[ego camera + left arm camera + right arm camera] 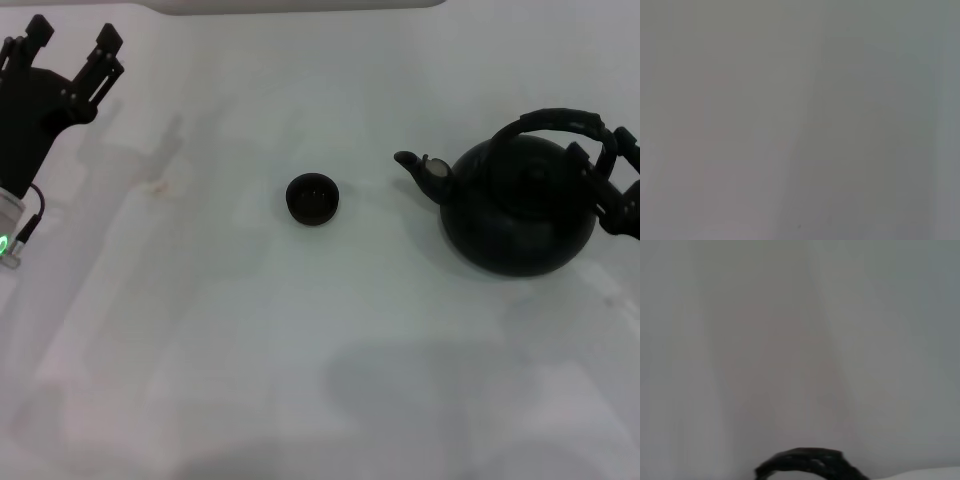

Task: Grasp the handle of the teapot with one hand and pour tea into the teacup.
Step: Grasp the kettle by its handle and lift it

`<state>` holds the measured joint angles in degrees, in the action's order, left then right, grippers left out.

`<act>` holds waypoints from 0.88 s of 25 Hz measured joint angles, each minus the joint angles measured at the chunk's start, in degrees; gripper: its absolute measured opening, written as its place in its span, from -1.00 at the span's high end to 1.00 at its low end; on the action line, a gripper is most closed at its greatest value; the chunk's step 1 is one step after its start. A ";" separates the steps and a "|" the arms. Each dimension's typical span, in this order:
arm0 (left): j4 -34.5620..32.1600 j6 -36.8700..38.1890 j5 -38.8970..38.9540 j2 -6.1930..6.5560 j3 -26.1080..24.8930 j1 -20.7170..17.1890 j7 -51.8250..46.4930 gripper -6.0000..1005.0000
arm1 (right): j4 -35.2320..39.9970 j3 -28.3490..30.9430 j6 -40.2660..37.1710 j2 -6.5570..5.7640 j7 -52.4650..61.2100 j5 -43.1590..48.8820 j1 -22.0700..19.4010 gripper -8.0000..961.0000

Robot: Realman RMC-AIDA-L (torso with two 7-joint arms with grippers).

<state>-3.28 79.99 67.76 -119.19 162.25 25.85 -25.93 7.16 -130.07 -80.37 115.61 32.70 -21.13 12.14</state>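
The large matte-black teapot (510, 210) stands upright at the right of the white table, with its short spout (412, 163) pointing left toward the teacup (312, 198). That small dark cup sits alone near the middle. The arched handle (555, 121) spans the pot's top, and in the right wrist view the handle (805, 462) shows as a black arc. My right gripper (598, 180) is at the right end of the handle, open, its fingers on either side of the handle. My left gripper (73, 38) hangs open at the far left, holding nothing. No tea is visible.
The white table (250, 350) carries only the cup and the pot. A faint small stain (160, 185) lies left of the cup. The left wrist view shows only blank table surface (800, 120).
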 joint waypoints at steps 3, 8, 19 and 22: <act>0.01 -0.01 0.03 0.02 -0.01 -0.20 0.01 -0.72 | 0.81 0.94 2.03 0.05 0.05 -0.34 0.18 -0.55; 0.03 -0.01 0.15 0.10 -0.01 -0.27 0.01 -0.72 | 1.20 1.64 3.34 0.08 0.00 -0.36 0.15 -0.41; 0.01 -0.01 0.18 0.11 0.00 0.02 -0.15 -0.72 | 1.12 0.74 2.88 -0.10 -0.07 0.33 0.31 0.31; -0.06 -0.01 0.18 0.11 0.00 -0.14 -0.27 -0.72 | 1.18 0.58 2.76 -0.12 -0.07 0.40 0.43 0.45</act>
<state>-3.33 79.98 67.94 -119.09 162.25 25.71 -26.20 8.35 -129.48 -77.62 115.49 32.63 -20.72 12.57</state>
